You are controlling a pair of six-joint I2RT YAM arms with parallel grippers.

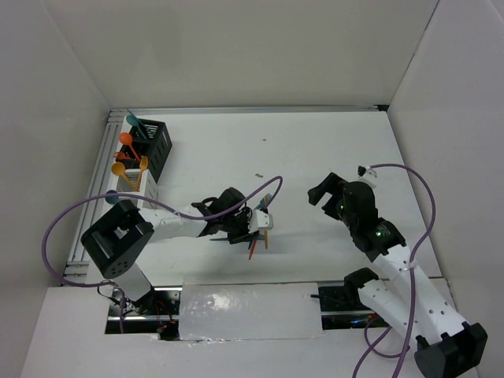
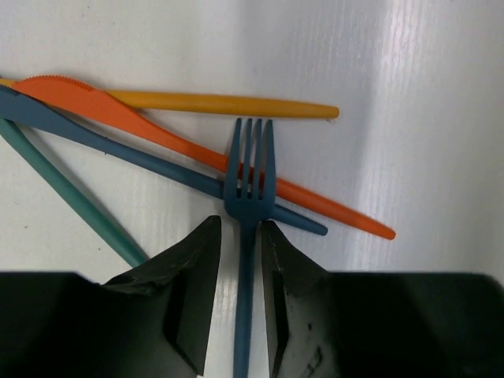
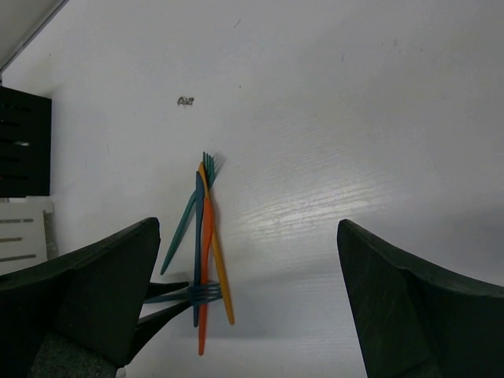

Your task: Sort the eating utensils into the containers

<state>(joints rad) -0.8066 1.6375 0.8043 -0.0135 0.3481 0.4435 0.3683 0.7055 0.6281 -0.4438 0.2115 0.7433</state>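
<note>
Left gripper [image 2: 240,230] straddles the handle of the blue fork [image 2: 250,169], jaws slightly apart; the fork lies across the orange knife [image 2: 157,134]. Close squarely, then lift straight so the tines clear it.

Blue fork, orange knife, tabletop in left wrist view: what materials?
Blue fork: likely moulded plastic, matte; uniform colour, thin tines. Orange knife: same, with moulded serrations. Tabletop: white, semi-gloss, fine streaks and glare; laminate or painted board, cannot tell.
</note>
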